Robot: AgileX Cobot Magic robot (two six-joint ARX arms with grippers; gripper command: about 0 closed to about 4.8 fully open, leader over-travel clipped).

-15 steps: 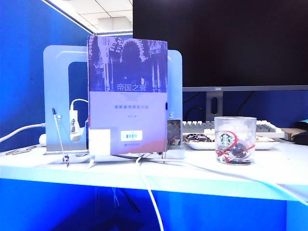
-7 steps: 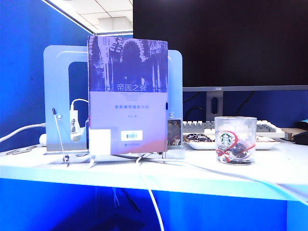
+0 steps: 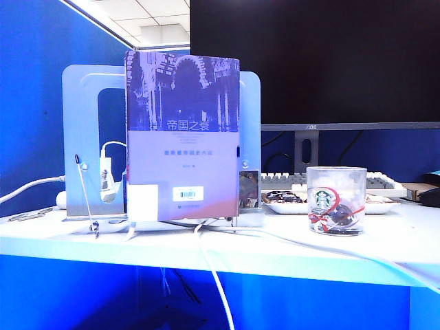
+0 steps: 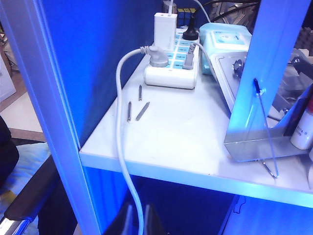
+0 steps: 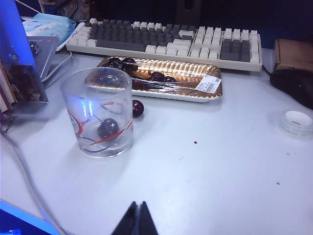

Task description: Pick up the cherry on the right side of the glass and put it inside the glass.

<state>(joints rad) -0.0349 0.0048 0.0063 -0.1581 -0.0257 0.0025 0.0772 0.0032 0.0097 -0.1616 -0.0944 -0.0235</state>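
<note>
- Dark cherry point(image 5: 108, 128) lay inside the glass point(image 5: 99, 112), well ahead of the right gripper point(image 5: 136, 218); fingers together, empty, apparently delivery done.
- Left gripper point(image 4: 135, 221): fingers together, apparently parked, idle below desk point(image 4: 195, 142).

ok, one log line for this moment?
cherry: in glass | loose cherry: on table beside glass | right gripper: jaws shut, empty, back from glass | left gripper: jaws shut, table edge

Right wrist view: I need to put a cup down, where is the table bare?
Bare: the wide patch bounded by the glass, tray, tape roll and shut right gripper. Crowded: behind the glass, a loose cherry, tray and keyboard.
</note>
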